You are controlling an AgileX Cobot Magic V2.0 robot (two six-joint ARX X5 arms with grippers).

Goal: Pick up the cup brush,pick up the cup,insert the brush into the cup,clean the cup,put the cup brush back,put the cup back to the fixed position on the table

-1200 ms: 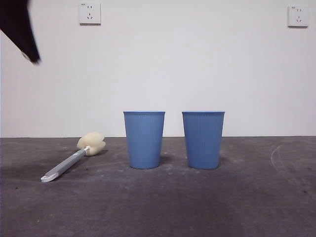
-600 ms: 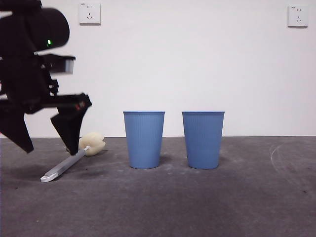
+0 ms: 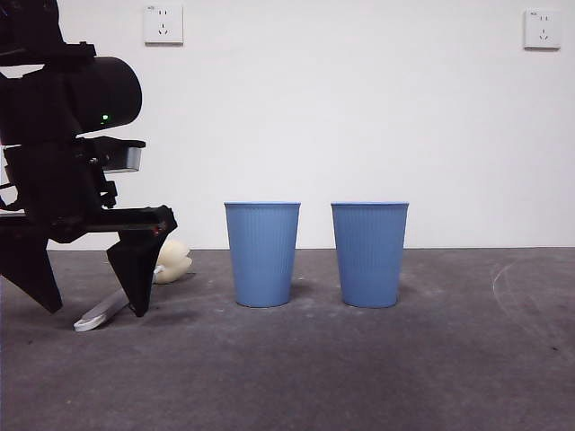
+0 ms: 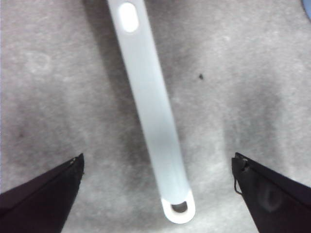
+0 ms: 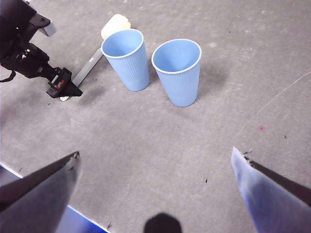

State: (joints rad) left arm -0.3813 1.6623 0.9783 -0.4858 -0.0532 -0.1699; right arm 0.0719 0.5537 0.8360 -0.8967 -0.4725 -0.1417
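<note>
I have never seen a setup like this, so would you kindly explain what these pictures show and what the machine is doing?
This is a robot with two arms at a table, each ending in a gripper with two black fingers. One picture comes from a low camera facing the table; the other two come from cameras on the arms' wrists.

On the table stand two blue cups side by side, one cup nearer the brush and the other cup beyond it. A cup brush with a grey handle and a cream sponge head lies flat beside them.

The left gripper is low over the table, its fingers open on either side of the handle, apparently about to grasp it. The right gripper waits higher up, open. Nothing is held yet.
</note>
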